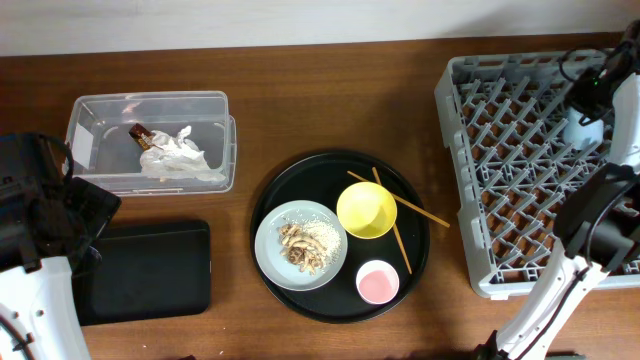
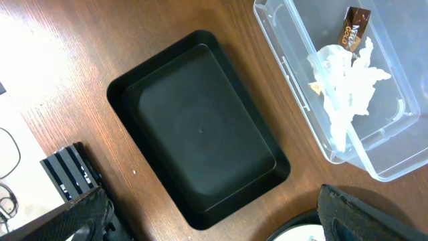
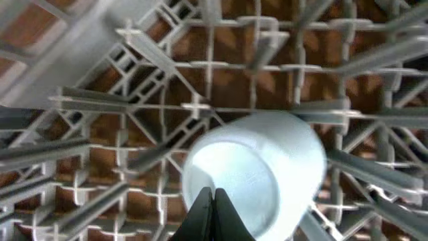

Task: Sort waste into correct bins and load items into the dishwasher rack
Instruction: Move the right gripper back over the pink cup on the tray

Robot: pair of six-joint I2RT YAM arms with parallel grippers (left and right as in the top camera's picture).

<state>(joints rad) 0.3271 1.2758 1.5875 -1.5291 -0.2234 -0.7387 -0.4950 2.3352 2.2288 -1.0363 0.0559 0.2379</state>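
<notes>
The blue cup [image 3: 294, 154] lies tilted among the pegs of the grey rack [image 1: 500, 170], at its far right [image 1: 583, 130]. My right gripper [image 3: 214, 194] is shut, its tips in front of the cup's mouth, with nothing seen between them. My left gripper [image 2: 214, 224] is open and empty, above the far end of the shallow black tray [image 2: 200, 127]. The clear tub [image 1: 150, 100] holds the crumpled white paper [image 1: 180, 155] and the gold-brown wrapper [image 1: 142, 133]. The grey-green plate [image 1: 268, 240] carries the food scraps [image 1: 300, 245]. The yellow bowl [image 1: 366, 210], pink cup [image 1: 377, 282] and chopsticks [image 1: 410, 208] are beside it.
The plate, bowl, pink cup and chopsticks all sit on a large round black tray [image 1: 300, 170] at the table's middle. The rack fills the right side. The tub and the shallow black tray [image 1: 150, 270] are at the left, on the brown wooden table.
</notes>
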